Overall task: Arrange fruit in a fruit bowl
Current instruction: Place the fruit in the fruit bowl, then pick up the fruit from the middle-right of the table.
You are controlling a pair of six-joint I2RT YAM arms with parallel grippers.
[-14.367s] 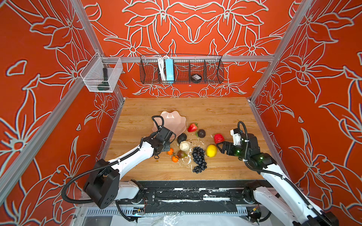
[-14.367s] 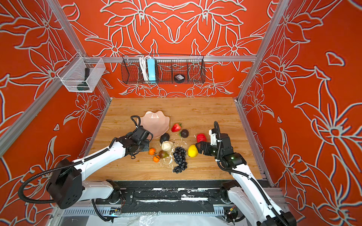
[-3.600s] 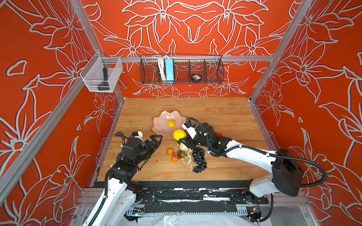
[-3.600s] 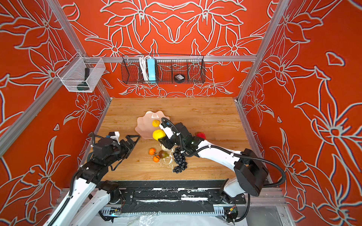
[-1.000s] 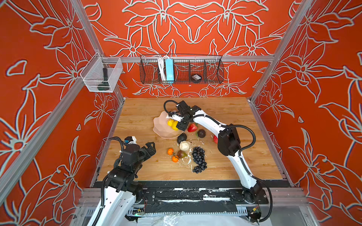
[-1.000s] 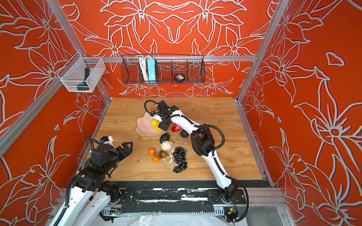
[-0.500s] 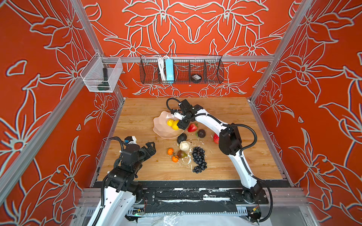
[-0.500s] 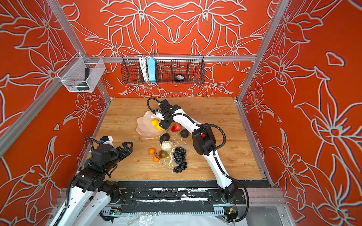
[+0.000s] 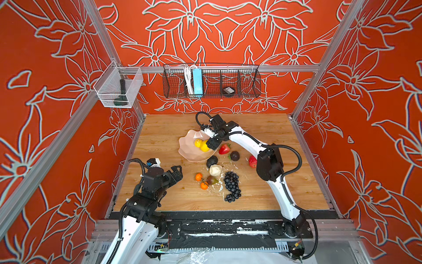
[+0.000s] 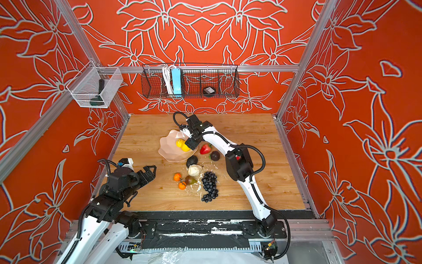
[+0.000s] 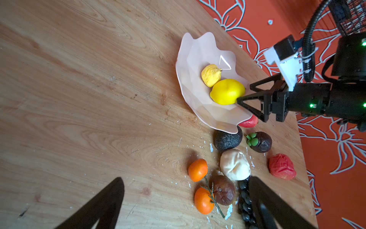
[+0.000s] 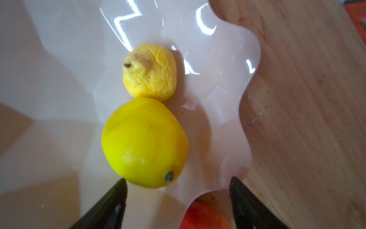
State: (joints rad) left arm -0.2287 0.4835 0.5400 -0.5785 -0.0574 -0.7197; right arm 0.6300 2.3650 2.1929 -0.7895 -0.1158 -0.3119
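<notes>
The pale pink fruit bowl (image 9: 188, 148) (image 10: 167, 150) (image 11: 185, 65) (image 12: 59, 59) holds a smooth lemon (image 9: 204, 148) (image 12: 144, 142) and a smaller wrinkled yellow fruit (image 9: 197, 142) (image 12: 150, 72). My right gripper (image 9: 211, 145) (image 10: 190, 144) (image 11: 244, 93) (image 12: 178, 179) hangs open over the bowl's rim just right of the lemon, holding nothing. On the table lie a strawberry, a wrinkled red fruit, an avocado (image 9: 212, 161), a cream piece (image 9: 215, 170), two oranges (image 9: 199, 176) and grapes (image 9: 231, 186). My left gripper (image 9: 177, 173) (image 10: 150, 171) (image 11: 185, 180) stands open and empty, left of the oranges.
A dark round fruit with a green cap (image 9: 234, 156) and a brown fig-like piece (image 9: 212, 180) lie among the loose fruit. White crumbs dot the wooden table (image 9: 159, 128). A wire basket (image 9: 211, 83) and a clear bin (image 9: 118, 90) hang on the walls.
The right gripper has drawn back from the lemon toward the bowl's rim, its jaws a little wider. The lemon rests beside the small yellow fruit. The left arm has stayed still.
</notes>
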